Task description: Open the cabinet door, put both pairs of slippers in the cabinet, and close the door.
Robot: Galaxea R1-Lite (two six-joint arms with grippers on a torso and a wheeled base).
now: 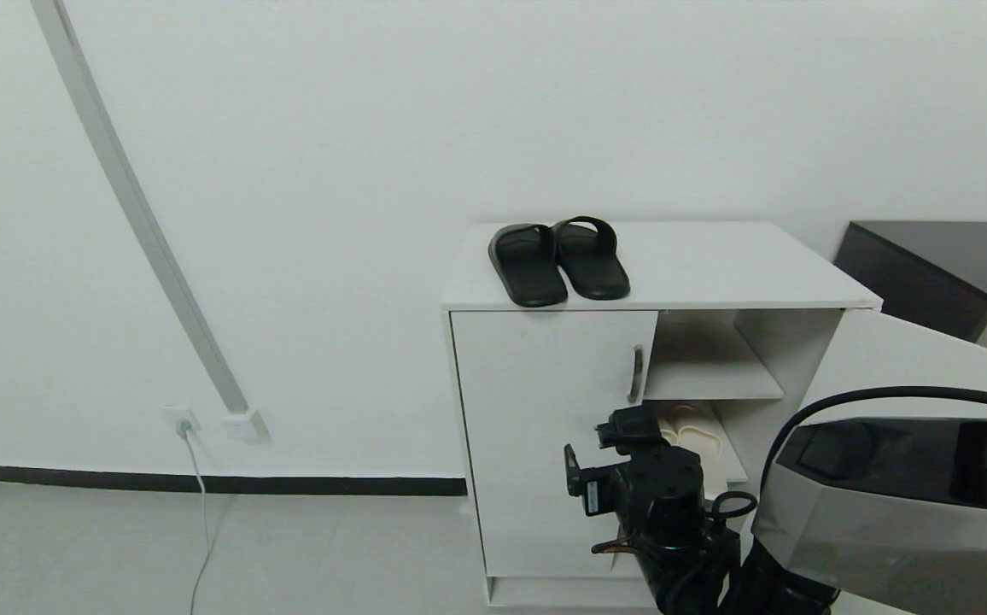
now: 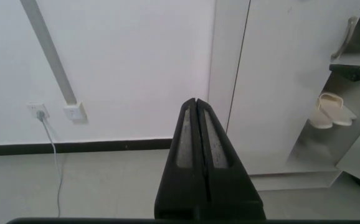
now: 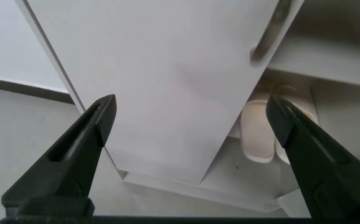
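Left gripper [image 2: 196,106]: nearest item. Its two fingers are pressed flat together with nothing between them. It faces the wall and floor to the left of the cabinet.
Right gripper [image 3: 191,104]: fingers spread wide, holding nothing. It sits low in front of the cabinet, near the line where the closed door meets the open compartment.
Cream slippers [image 1: 697,430]: a pair side by side on the lower shelf of the right compartment. In the head view the right arm partly hides them.
Open door [image 1: 903,359]: stands out to the right of the compartment. Its outer edge is cut off and cannot be traced.
Closed door [image 1: 545,427]: left half of the cabinet front, with an upright handle [image 1: 636,374] at its right edge.
Upper shelf [image 1: 707,367]: white board above the cream slippers, its rear in shadow.
Black slippers [image 1: 557,260]: a pair on the left part of the cabinet [image 1: 715,265] top, touching each other, with their near ends at the front edge.
Floor [image 1: 203,547]: stretches left from the cabinet to the far wall, where a cable hangs from a wall socket [image 1: 179,420].
Dark furniture [image 1: 946,265]: far right against the wall, cut off at the border.
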